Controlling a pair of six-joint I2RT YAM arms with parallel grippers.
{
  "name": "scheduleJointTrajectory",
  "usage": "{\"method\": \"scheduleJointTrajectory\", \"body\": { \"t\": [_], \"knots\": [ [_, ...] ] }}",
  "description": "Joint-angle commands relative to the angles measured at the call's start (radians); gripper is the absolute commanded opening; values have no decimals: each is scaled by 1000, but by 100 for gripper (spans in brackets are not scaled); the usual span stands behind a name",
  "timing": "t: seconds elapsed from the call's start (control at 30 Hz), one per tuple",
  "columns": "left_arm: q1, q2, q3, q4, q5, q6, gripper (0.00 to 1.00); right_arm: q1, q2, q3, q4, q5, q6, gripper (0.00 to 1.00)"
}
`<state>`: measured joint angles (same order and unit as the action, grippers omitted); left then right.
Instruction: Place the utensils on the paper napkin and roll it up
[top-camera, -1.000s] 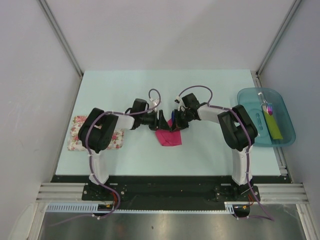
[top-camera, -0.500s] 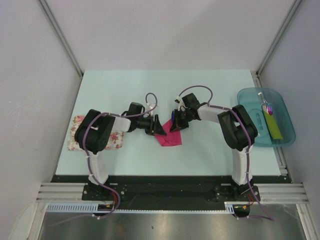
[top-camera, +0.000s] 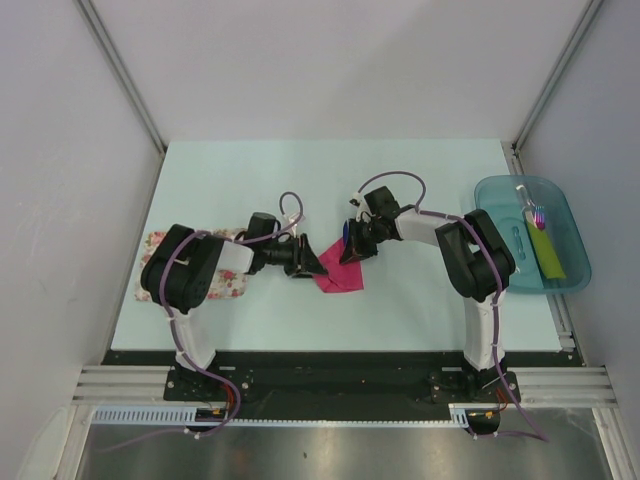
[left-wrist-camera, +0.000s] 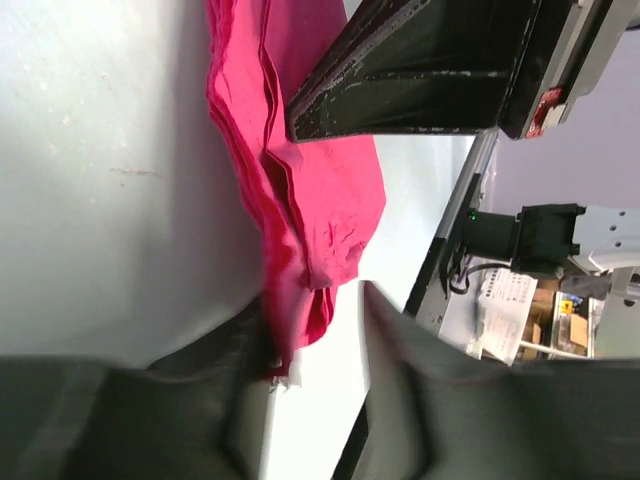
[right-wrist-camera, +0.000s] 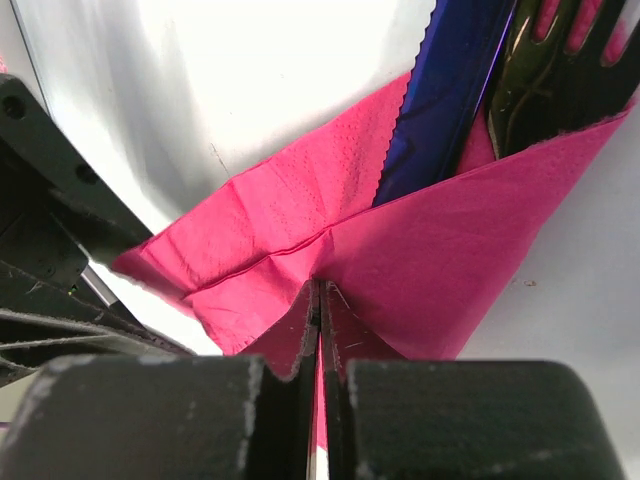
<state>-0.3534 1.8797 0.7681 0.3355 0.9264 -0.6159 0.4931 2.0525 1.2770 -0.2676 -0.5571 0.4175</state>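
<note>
— What is found changed from a second ago?

— The left arm is drawn back toward its own side, so that its elbow is now laid over the white cloth with pink floral print (top-camera: 230, 283). The left gripper (top-camera: 310, 262) is set at the left edge of the magenta-pink paper napkin (top-camera: 340, 277) instead of over its far part. The right arm is unmoved.

— How are the grippers held?

— The left gripper is released: its jaws are seen apart with bare surface between them, and only the napkin's ragged corner is touched by one finger. The right gripper (right-wrist-camera: 320, 290) is clenched on a fold of the napkin.

— Where are the task's things placed?

— The napkin is laid mid-counter between the two grippers and folded over a dark blue serrated knife (right-wrist-camera: 450, 90) and a black fork (right-wrist-camera: 550, 80). Their heads are left sticking out at its far corner.

— And the surroundings?

— A pale mint counter (top-camera: 400, 180) is enclosed by plain grey-white walls (top-camera: 300, 60). At its right edge a translucent teal tray (top-camera: 497, 190) is set, with light-coloured utensils, one of them a purple-pink fork, and a flat yellow-green strip (top-camera: 546, 250) in it.

— What is concealed?

— The utensils' handles are wrapped out of sight, and much of the cloth is covered by the left arm. Whether further pieces are inside the napkin cannot be told.
</note>
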Motion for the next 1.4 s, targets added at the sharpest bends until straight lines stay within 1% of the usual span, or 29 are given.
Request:
{"method": "scheduleJointTrajectory", "body": {
  "t": [0.0, 0.03, 0.07, 0.17, 0.23, 0.43, 0.63, 0.7, 0.87, 0.9, 0.93, 1.03, 1.2, 1.37],
  "knots": [
    [-30, -24, 37, 50, -17, -35, 35, 16, 78, -39, -13, 108, -26, 0],
    [-38, -28, 45, 54, -23, -35, 32, 15, 80, -39, -13, 108, -22, 0],
    [-45, -34, 48, 56, -30, -38, 27, 16, 80, -41, -9, 106, -22, 0],
    [-76, -45, 72, 50, -40, -47, 19, 15, 80, -42, -10, 106, -22, 0],
    [-96, -45, 86, 54, -50, -59, 15, 15, 77, -45, -10, 109, -23, 0],
    [-140, 1, 131, 26, -121, -70, 10, 15, 74, -51, -5, 108, -20, 0],
    [-160, 71, 142, 54, -155, -91, 10, 16, 71, -54, 2, 102, -10, 0],
    [-168, 96, 154, 33, -162, -78, 10, 16, 71, -54, 4, 102, -8, 0],
    [-180, 139, 209, -127, -218, 4, 10, 16, 54, -48, 5, 72, -3, 0],
    [-180, 148, 211, -142, -225, 11, 9, 16, 45, -42, 5, 63, -11, 2],
    [-180, 151, 214, -167, -230, 28, 8, 18, 17, -39, 7, 62, -16, 7],
    [-180, 151, 212, -197, -242, 54, 6, 9, -43, -21, 7, 45, -28, 13],
    [-180, 156, 212, -208, -247, 61, 1, -31, -89, 8, -7, -55, -10, 16],
    [-180, 151, 218, -199, -239, 62, 0, -83, -109, -33, 19, -164, 29, 17]
  ]
}}
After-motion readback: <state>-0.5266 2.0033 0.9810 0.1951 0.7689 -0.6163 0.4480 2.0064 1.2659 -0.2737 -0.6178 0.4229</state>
